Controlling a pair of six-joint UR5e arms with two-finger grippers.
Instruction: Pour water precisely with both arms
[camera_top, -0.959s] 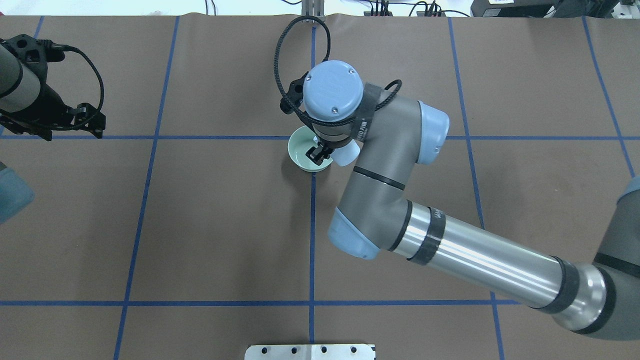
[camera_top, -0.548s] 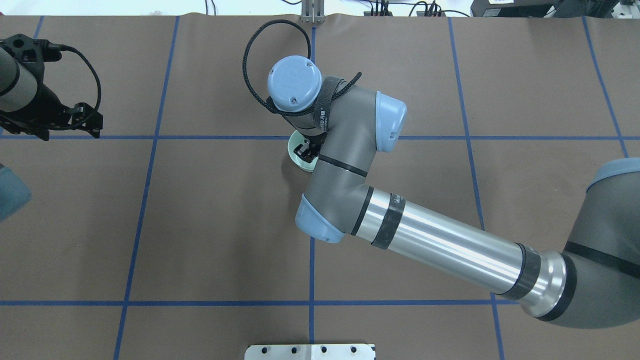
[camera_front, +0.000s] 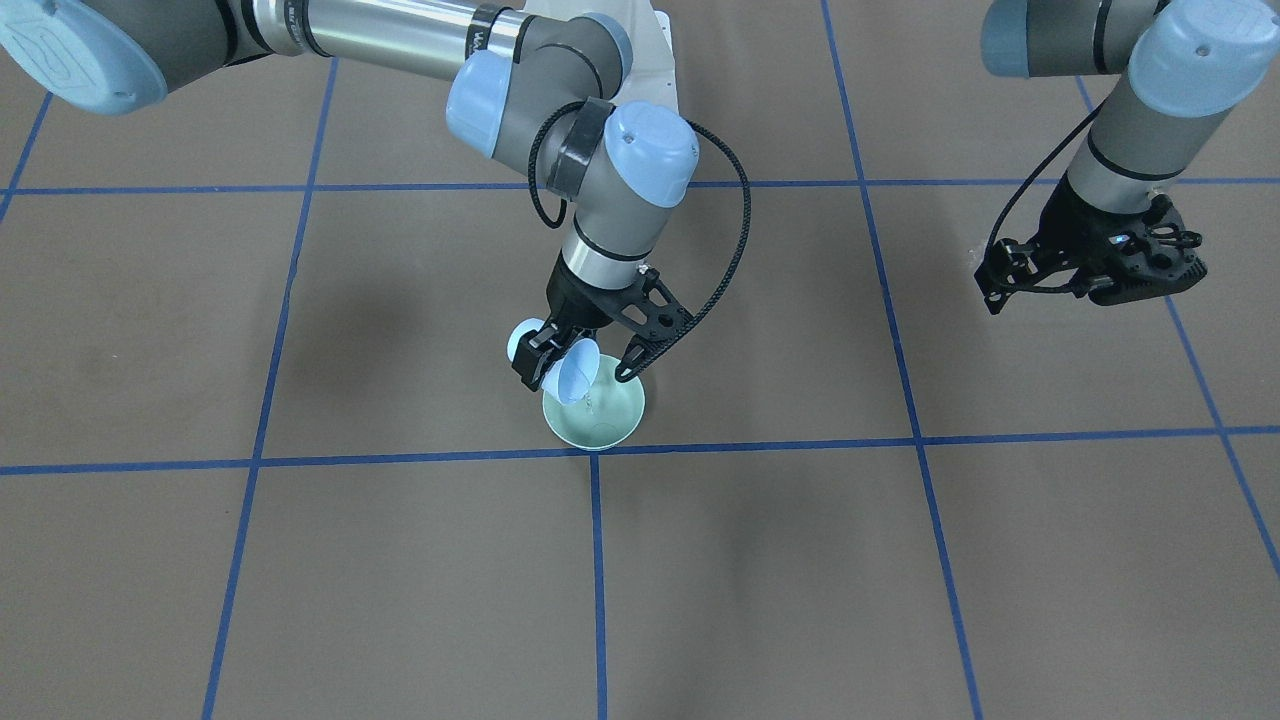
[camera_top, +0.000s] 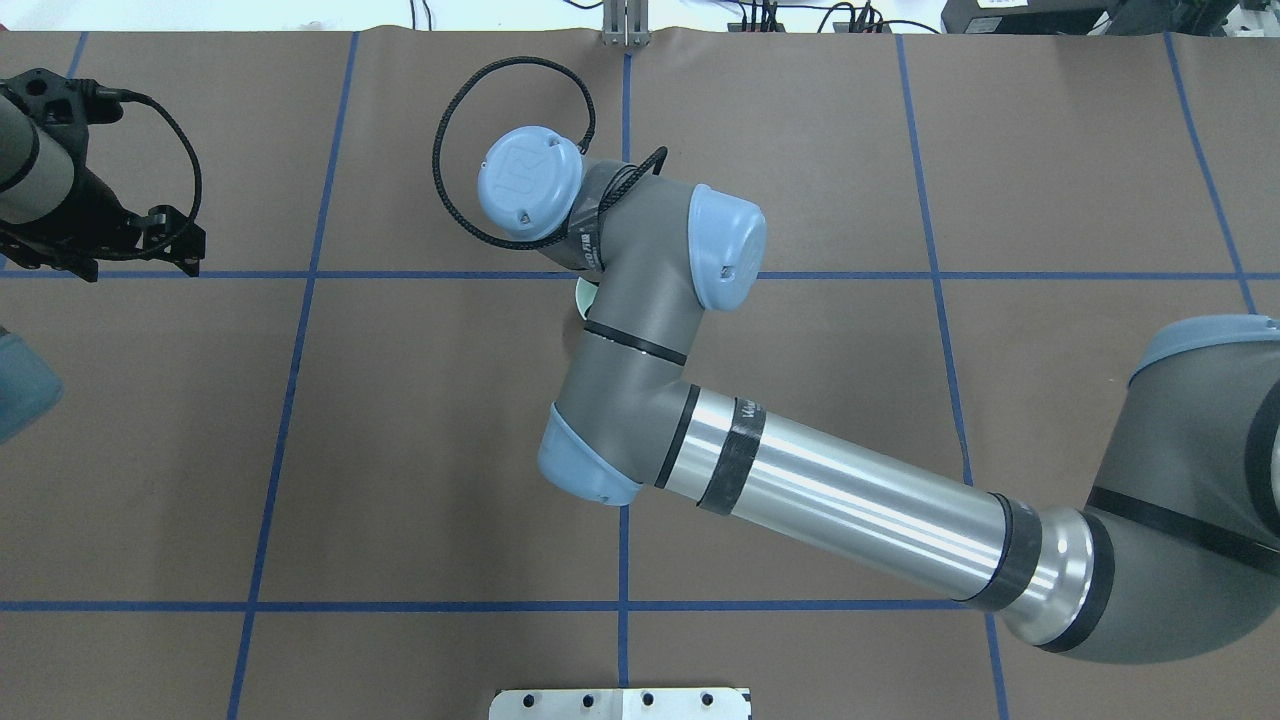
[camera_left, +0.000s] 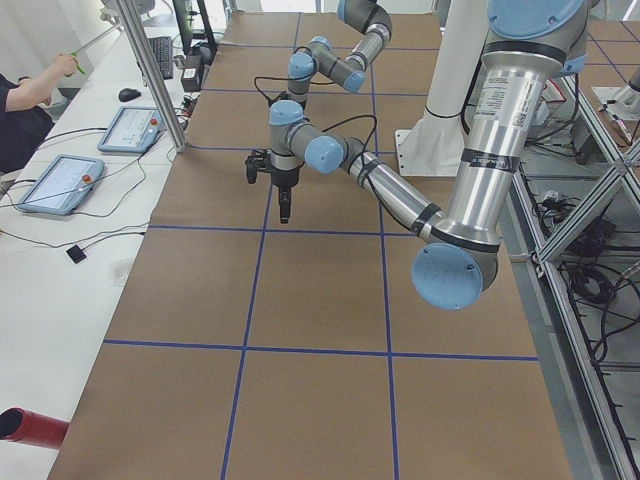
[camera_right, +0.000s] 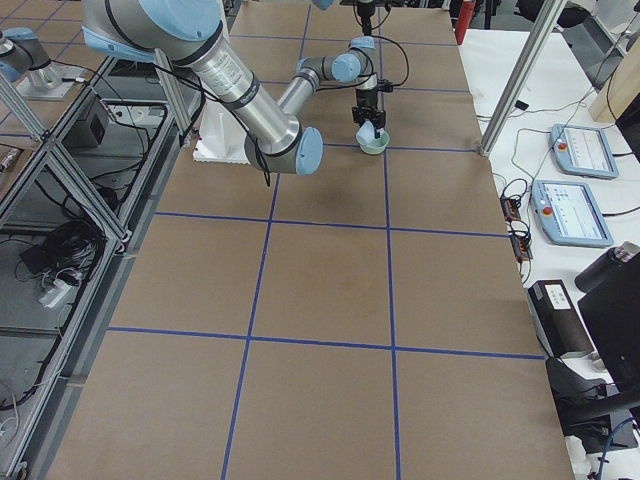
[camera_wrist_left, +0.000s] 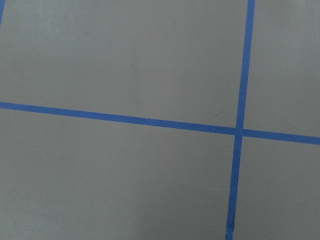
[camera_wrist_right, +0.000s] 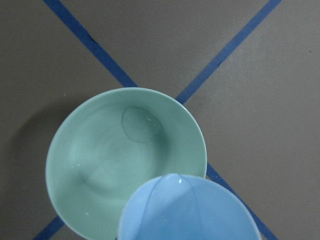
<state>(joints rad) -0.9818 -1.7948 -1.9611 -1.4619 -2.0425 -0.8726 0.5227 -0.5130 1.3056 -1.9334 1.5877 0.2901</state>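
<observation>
- Reaching in over the middle of the brown table (camera_top: 400, 450), the right arm (camera_top: 850, 500) is hanging its wrist above a pale green bowl (camera_front: 612, 425).
- The right gripper (camera_front: 545, 360) is clamping its black fingers on a pale blue cup (camera_front: 578, 380), pinching it near the side of the cup.
- It is holding the cup tipped steeply, so the open mouth is facing down towards the inside of the bowl.
- In the right wrist view, the cup's lip (camera_wrist_right: 187, 210) is overlapping the bowl's near rim (camera_wrist_right: 75, 150), and the two are not touching in the front view.
- A small pool of water (camera_wrist_right: 141, 125) is lying on the bowl's floor, off centre and towards the far wall.
- A faint glint is showing under the cup's lip in the front view, but it is too small to tell whether it is a falling stream.
- The bowl is sitting upright on a crossing of the blue tape lines (camera_front: 900, 437).
- From overhead, the right arm's wrist is covering almost all of the bowl, leaving only a thin green sliver (camera_top: 583, 297) showing.
- The left arm (camera_top: 30, 180) is hovering well apart, over the table's left side.
- The left gripper (camera_front: 1095, 268) is hanging above bare table beside another tape crossing, and its claw is wide open.
</observation>
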